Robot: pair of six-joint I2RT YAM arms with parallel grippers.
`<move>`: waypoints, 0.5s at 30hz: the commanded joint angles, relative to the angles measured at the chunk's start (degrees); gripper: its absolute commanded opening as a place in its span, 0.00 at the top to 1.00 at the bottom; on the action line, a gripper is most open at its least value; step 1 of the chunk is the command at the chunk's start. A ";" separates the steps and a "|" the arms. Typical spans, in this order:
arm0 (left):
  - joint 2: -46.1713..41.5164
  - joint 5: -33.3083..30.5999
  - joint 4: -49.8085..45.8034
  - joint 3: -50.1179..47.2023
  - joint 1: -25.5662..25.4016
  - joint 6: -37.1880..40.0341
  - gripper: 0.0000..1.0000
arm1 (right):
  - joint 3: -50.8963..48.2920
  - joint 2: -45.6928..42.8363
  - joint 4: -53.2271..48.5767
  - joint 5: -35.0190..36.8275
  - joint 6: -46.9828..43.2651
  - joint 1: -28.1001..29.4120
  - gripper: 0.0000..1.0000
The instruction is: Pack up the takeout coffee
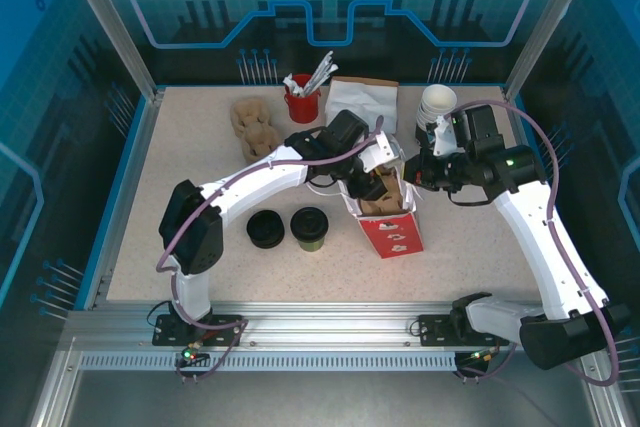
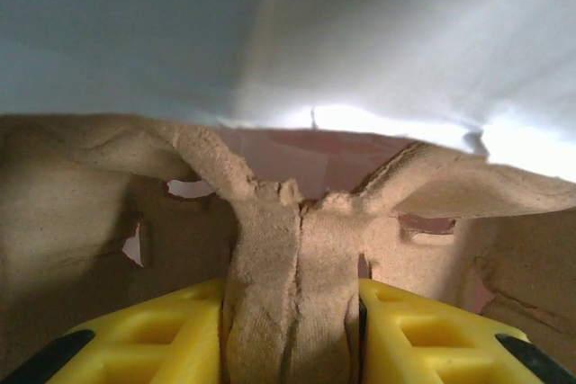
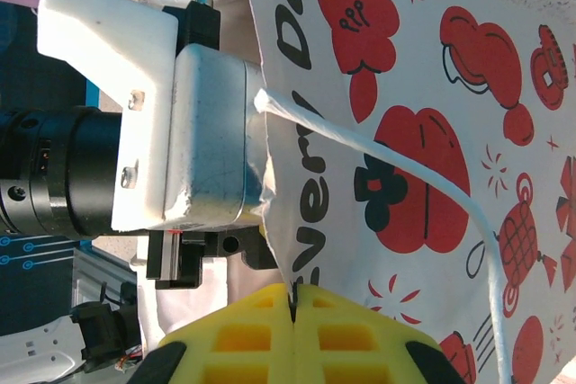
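Note:
The takeout coffee [image 1: 310, 229], an olive-green cup with a black lid, stands on the table in front of the left arm, apart from both grippers. A red-and-white printed paper bag [image 1: 392, 229] stands open at the centre. My left gripper [image 1: 375, 179] reaches into its mouth, shut on the middle ridge of a brown cardboard cup carrier [image 2: 292, 249] between the yellow fingers [image 2: 162, 339]. My right gripper [image 3: 292, 299] is shut on the bag's rim [image 3: 297, 249] and holds that side up; from above it sits at the bag's right edge [image 1: 418, 169].
A black stack of lids [image 1: 265, 229] sits just left of the coffee. At the back are more cardboard carriers [image 1: 255, 127], a red cup of sticks [image 1: 302, 102], a white paper bag [image 1: 362, 102] and a stack of white cups [image 1: 437, 107].

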 commanded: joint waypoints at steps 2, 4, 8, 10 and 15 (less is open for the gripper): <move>1.81 0.84 2.10 -0.16 -0.44 -0.09 0.62 | -0.39 -0.91 0.38 -2.08 0.15 -1.03 1.00; 2.44 1.27 2.28 0.10 -0.46 -0.06 0.62 | -0.60 -1.08 0.29 -2.13 -0.19 -1.38 1.00; 3.34 1.62 2.21 0.73 -0.53 0.01 0.61 | -0.82 -1.17 -0.04 -2.24 -0.90 -1.83 1.00; 3.53 1.62 2.11 0.98 -0.57 0.14 0.59 | -0.79 -1.08 -0.32 -2.16 -1.22 -2.10 1.00; 3.28 1.30 0.07 2.80 -0.60 0.70 0.51 | -0.83 -0.99 -0.67 -2.14 -1.71 -2.39 1.00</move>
